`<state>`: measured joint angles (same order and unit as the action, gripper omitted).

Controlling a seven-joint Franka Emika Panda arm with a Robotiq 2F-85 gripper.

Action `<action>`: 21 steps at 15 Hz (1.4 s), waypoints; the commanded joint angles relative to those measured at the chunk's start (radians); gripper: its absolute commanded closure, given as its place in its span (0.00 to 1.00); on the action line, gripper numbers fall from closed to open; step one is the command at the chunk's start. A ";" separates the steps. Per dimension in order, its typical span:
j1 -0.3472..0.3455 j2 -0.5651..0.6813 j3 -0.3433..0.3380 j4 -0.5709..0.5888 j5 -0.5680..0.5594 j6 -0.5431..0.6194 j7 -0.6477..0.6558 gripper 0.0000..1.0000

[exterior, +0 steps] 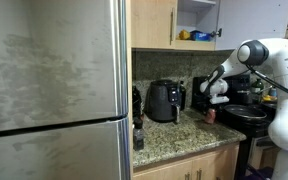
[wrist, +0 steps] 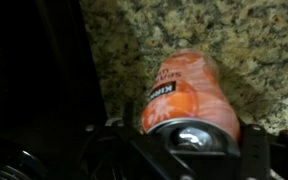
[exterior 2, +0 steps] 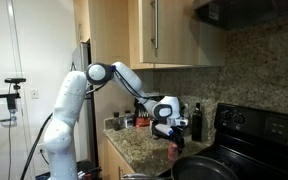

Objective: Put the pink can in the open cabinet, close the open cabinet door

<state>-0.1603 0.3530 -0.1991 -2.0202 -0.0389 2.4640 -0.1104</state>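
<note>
Gripper: my gripper hung directly over the pink can, pointed down at it. The jaws stood one on each side of its top, but I could not tell from any view whether they had closed on it. The wrist view showed the fingers along the bottom edge, with the can's lid between them.
Can: it stood upright on the granite counter, close to the stove. I judged that a top-down approach suited it because it was free on the side towards the black appliance.
Wrist check: the pink can sat near the middle of that view, which I took to mean the gripper was lined up for a grasp around its body.
Cabinet: the open cabinet was high above the counter, well apart from the can, with some small things already on its shelf.
Stage: I judged this to be the pick. The can was not yet lifted and the door was not yet shut.
Risk: the can was a smooth cylinder and could slip or tip if gripped off-centre.
</note>
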 commanded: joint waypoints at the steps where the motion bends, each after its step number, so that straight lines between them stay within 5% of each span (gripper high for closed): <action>1: -0.020 0.033 0.003 0.042 -0.013 -0.045 0.029 0.48; 5: -0.035 0.026 0.001 0.058 -0.007 -0.098 0.025 0.60; 13: -0.104 -0.052 0.071 0.041 0.128 -0.259 -0.289 0.62; 16: -0.074 -0.146 0.058 -0.055 0.064 -0.193 -0.304 0.62; 21: -0.013 -0.376 0.038 -0.279 -0.219 -0.065 -0.203 0.62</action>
<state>-0.2012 0.1479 -0.1511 -2.1251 -0.1266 2.3300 -0.3519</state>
